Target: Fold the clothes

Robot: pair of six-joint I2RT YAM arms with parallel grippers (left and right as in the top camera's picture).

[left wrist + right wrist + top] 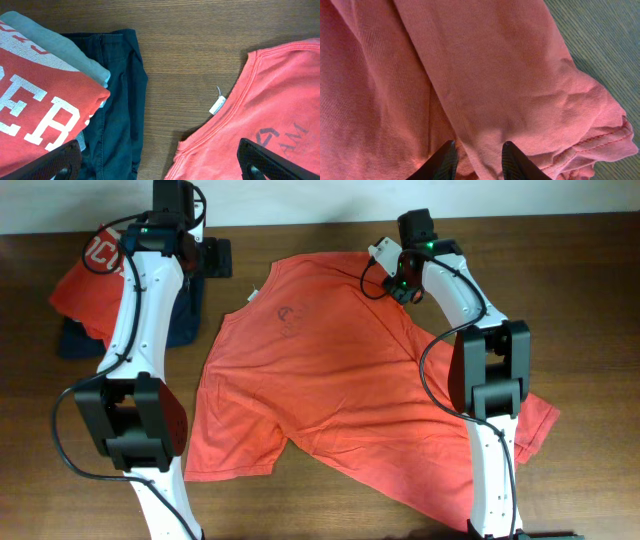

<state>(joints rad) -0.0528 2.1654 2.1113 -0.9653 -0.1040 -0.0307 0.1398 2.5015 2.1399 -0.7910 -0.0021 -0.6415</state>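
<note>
Crowding the far left corner of the table point(300, 230) is a stack: a folded red shirt point(35, 115) with white block letters on top, a grey-blue garment point(75, 55) under it and a dark navy garment point(120, 75) at the bottom. The left gripper point(157, 152) hangs just beside that pile, fingers spread wide, wood, a navy edge and some coral cloth showing between them. And the T-shirt point(340, 380)? It's spread flat mid-table, collar toward the far edge, white neck tag point(217, 105) showing (faint lettering on the cloth too). The right gripper point(477, 152) is down on the shirt's far right shoulder by the sleeve, fingers drawn close, with a ridge of coral cloth lying between them. The right arm crosses the shirt's right side, hiding part of it.
</note>
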